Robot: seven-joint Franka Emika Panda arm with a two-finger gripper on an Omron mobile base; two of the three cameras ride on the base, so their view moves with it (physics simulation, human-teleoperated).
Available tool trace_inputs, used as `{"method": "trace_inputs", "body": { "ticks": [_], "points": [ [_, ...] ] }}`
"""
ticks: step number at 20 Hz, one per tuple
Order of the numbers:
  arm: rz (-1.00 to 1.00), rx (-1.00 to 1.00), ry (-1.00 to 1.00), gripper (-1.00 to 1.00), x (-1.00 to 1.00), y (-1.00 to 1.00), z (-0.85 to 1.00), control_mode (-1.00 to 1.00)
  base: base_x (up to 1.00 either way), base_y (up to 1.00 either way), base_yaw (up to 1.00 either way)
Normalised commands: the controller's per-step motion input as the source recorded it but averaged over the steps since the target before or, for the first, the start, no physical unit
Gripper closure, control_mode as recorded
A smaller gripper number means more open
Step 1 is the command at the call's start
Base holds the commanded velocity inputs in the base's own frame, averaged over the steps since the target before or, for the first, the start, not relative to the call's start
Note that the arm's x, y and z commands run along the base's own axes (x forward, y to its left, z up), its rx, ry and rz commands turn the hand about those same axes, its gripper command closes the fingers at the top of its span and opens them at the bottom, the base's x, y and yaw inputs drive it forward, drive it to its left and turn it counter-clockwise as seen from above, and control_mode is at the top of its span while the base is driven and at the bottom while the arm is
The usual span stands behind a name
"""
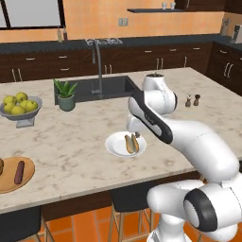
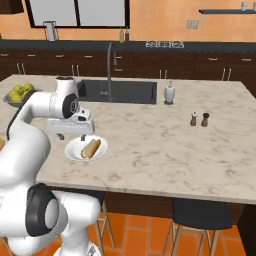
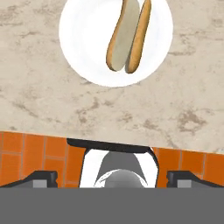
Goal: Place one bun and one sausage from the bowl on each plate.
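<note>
1. I see my gripper (image 3: 112,179) spread fully wide and holding nothing, its two dark fingertips (image 3: 42,178) far apart at the bottom of the hand view.
2. It hangs above the marble counter (image 1: 71,142) near its front edge, just beside the white plate (image 1: 113,147).
3. On that white plate lies a split bun (image 3: 128,36).
4. At the far left of the left base view, the tan wooden plate (image 1: 26,182) carries a dark sausage (image 1: 19,172).
5. A grey footed bowl of yellow-green apples (image 1: 20,105) stands behind the wooden plate, with a potted plant (image 1: 65,94) near the sink (image 1: 92,87).
</note>
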Motion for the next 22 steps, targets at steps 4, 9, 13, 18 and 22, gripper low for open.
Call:
{"method": "trace_inputs", "body": {
  "ticks": [4, 9, 13, 18, 22],
  "points": [
    [0.0, 0.0, 0.0, -1.0, -0.15, -0.11, 0.05, 1.0, -0.14, -0.05, 0.0],
    [0.0, 0.0, 0.0, -1.0, 0.0, 0.0, 0.0, 1.0, -0.63, 0.67, -0.02],
    [0.0, 0.0, 0.0, -1.0, 0.0, 0.0, 0.0, 1.0, 0.0, 1.0, 0.0],
    [0.0, 0.0, 0.0, -1.0, 0.0, 0.0, 0.0, 1.0, 0.0, 1.0, 0.0],
    [0.0, 0.0, 0.0, -1.0, 0.0, 0.0, 0.0, 1.0, 0.0, 1.0, 0.0]
  ]
}}
